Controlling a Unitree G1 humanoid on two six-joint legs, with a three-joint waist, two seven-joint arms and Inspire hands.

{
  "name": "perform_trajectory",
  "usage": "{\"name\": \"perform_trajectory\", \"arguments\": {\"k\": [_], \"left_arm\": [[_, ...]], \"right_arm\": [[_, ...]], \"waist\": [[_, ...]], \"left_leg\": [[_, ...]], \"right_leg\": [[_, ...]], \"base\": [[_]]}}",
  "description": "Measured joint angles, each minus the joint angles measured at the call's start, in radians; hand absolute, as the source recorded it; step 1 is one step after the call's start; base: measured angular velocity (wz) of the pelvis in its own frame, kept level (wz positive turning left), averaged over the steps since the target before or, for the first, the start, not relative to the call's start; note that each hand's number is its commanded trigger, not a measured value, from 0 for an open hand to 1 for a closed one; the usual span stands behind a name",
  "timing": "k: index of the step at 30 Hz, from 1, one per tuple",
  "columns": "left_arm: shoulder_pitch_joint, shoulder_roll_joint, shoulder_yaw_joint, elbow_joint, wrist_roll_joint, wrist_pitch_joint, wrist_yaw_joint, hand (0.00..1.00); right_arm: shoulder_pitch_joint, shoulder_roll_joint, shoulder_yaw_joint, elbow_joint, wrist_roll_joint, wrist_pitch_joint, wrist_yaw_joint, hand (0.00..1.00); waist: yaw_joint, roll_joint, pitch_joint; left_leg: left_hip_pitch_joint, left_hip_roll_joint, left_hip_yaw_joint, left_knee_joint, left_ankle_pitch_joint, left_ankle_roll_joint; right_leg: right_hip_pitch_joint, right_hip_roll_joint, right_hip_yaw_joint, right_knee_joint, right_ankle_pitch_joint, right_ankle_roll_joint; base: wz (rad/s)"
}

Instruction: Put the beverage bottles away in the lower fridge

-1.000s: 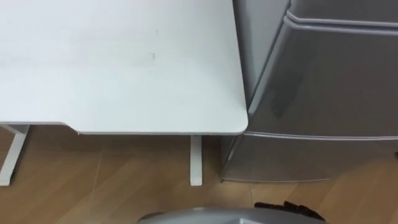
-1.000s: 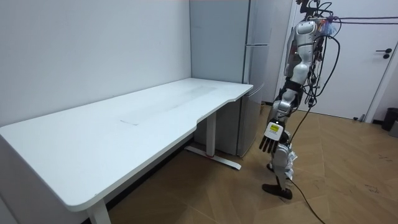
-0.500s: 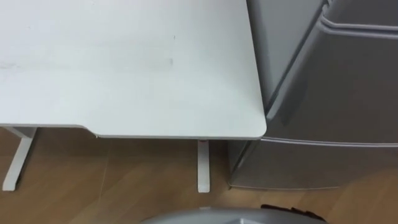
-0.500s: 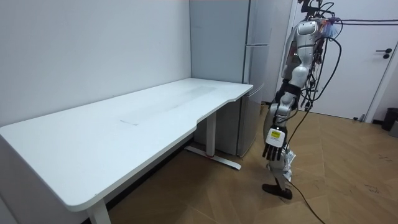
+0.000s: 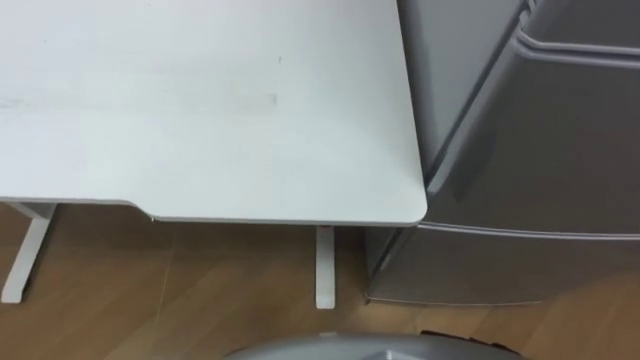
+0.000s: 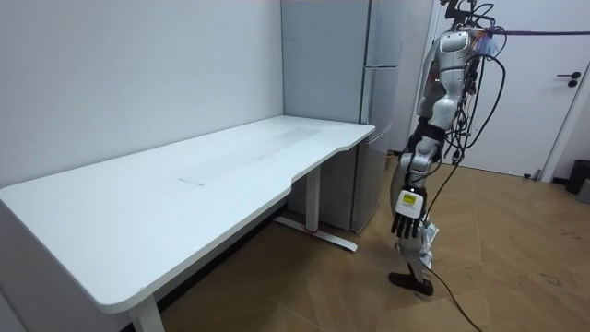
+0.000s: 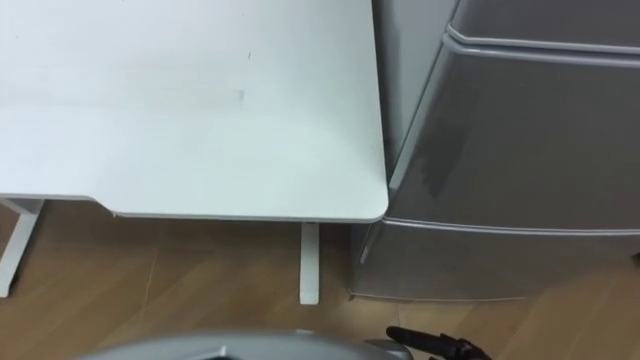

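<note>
here, a smooth white round-cornered table sits beside the glossy grey fridge.

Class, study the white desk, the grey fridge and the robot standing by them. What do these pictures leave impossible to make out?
Fridge contents: every view, hidden behind its shut doors.
Fridge top: room view, cut off by the upper edge.
Right hand: right eye view, a dark tip, the rest cut off by the bottom edge.
Desk, left end: eye views, cut off by the left edge.
</note>
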Motion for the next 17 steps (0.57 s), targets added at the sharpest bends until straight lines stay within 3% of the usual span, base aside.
{"name": "perform_trajectory", "arguments": {"k": [4,8,17], "left_arm": [[-0.005,0.000,0.000,-0.001,0.030,0.000,0.000,0.00],[-0.016,0.002,0.003,-0.004,0.077,0.001,0.005,0.00],[-0.036,0.001,0.010,-0.004,0.078,0.004,0.010,0.00]], "right_arm": [[0.000,0.000,0.000,0.000,0.000,0.000,0.002,0.00],[0.003,0.001,0.000,0.000,-0.001,0.000,0.012,0.00],[0.004,0.000,0.000,0.001,-0.007,0.000,0.013,0.00]], "waist": [[0.001,0.003,-0.0029],[0.000,0.011,-0.0078],[0.004,0.014,-0.0046]], "left_leg": [[-0.001,0.002,0.001,-0.003,0.001,-0.001],[-0.001,0.011,0.005,-0.005,0.002,-0.004],[0.003,0.027,0.017,-0.012,0.004,-0.020]], "right_leg": [[0.004,0.006,0.007,-0.017,0.007,-0.001],[0.008,0.019,0.046,-0.034,0.018,-0.007],[0.019,0.039,0.069,-0.067,0.025,-0.019]], "base": [[-0.01],[-0.01],[-0.03]]}}
